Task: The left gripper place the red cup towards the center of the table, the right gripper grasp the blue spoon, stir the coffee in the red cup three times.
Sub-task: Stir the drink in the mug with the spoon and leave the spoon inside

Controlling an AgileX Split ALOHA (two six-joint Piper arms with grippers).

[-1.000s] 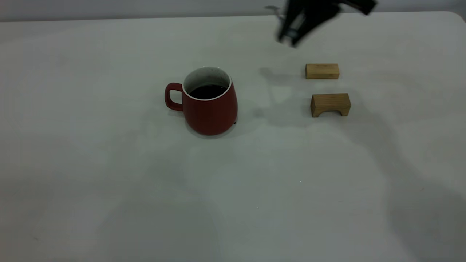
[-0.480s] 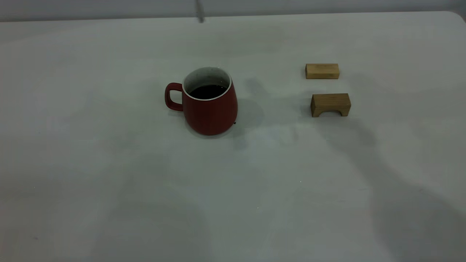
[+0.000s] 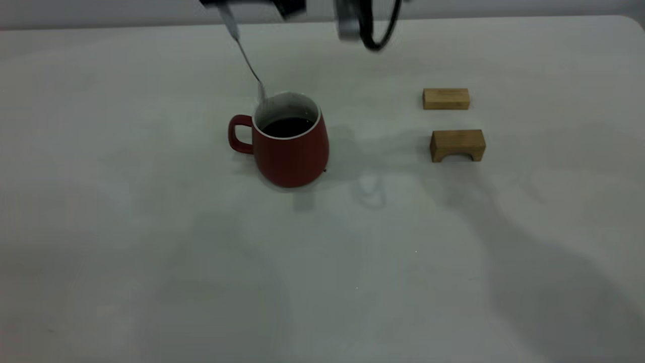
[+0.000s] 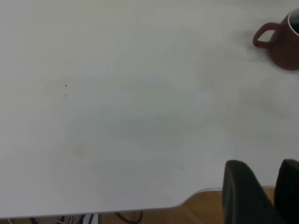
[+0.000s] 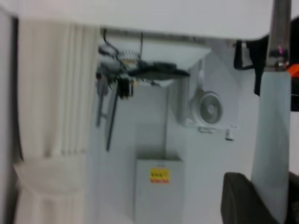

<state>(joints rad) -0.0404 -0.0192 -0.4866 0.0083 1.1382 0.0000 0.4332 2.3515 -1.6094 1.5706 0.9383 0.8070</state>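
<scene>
The squat dark-red ceramic cup (image 3: 291,146) stands upright near the middle of the off-white matte table (image 3: 151,252), its loop handle towards the left arm's side. The dark glossy coffee (image 3: 287,126) lies flat well below the white rim. The blue spoon (image 3: 247,58), pale-handled with a thin grey metal neck, hangs tilted from above. Its bowl sits right at the rim on the handle side (inside or just behind cannot be told).

The right gripper (image 3: 252,4) is above the cup at the top edge of the exterior view. In the right wrist view it is clamped on the spoon's pale handle. The left gripper (image 4: 261,196) is parked over the table's near edge, well apart from the cup; its fingers (image 4: 240,191) stand slightly apart, holding nothing.

Judgement: the step in hand is entering the cup. The bowl should clear the rim, move towards the cup's middle, then descend before circling gently, since a push on the wall may shift the cup or spill. Two wooden blocks (image 3: 446,98) (image 3: 457,144) lie clear of the work.
</scene>
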